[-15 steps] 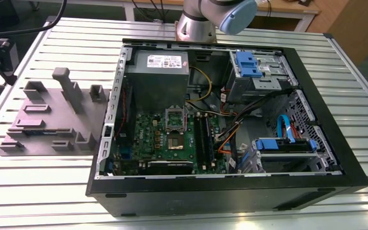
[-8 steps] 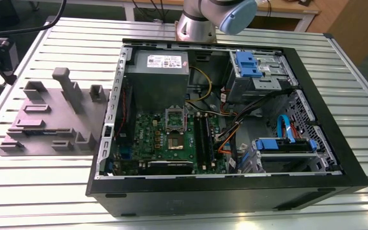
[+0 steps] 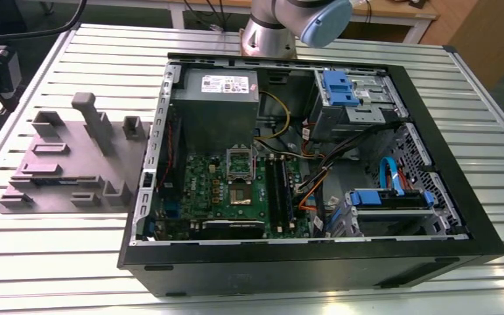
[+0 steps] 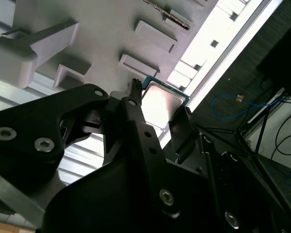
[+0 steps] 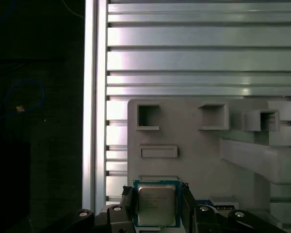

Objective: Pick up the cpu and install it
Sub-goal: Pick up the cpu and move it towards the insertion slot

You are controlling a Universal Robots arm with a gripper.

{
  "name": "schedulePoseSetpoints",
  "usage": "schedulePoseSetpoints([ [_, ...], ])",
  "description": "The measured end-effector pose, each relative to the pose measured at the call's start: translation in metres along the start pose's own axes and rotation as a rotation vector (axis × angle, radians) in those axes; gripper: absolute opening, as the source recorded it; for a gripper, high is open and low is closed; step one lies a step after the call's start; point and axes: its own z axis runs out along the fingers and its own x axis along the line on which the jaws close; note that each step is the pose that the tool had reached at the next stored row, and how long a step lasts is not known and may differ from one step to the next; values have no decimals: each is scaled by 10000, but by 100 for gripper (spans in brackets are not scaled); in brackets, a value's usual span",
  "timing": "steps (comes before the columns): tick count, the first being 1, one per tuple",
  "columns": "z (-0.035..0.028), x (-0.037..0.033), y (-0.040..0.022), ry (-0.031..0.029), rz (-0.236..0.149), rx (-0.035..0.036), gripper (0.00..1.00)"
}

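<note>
The cpu (image 5: 157, 206), a small square chip with a pale metal top and a green rim, sits between my gripper's (image 5: 157, 196) two black fingers (image 5: 128, 203). Each finger presses against one side of it, so the gripper is shut on the chip. In the second wrist view the cpu (image 4: 162, 102) is held in the gripper (image 4: 160, 104) high in the air, off to the side of the grey fixture plate (image 4: 102, 43), near the table's edge. The chip no longer rests on the plate. In the exterior view the green motherboard (image 3: 226, 190) lies in the open computer case (image 3: 322, 256), with its dark socket (image 3: 241, 193) near the middle.
The grey fixture plate (image 5: 194, 155) carries raised blocks and pockets well below and to the side of the chip. It lies on a ribbed aluminium table (image 5: 203, 53), at the exterior view's left of the case. Beside the plate, the table edge (image 5: 89, 107) drops to a dark floor. The arm's base (image 3: 270, 33) stands behind the case.
</note>
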Motion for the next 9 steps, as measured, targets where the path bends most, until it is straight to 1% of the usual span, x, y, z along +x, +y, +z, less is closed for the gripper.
schedulePoseSetpoints([
  [9,-4,0,0,2,0,1,47],
])
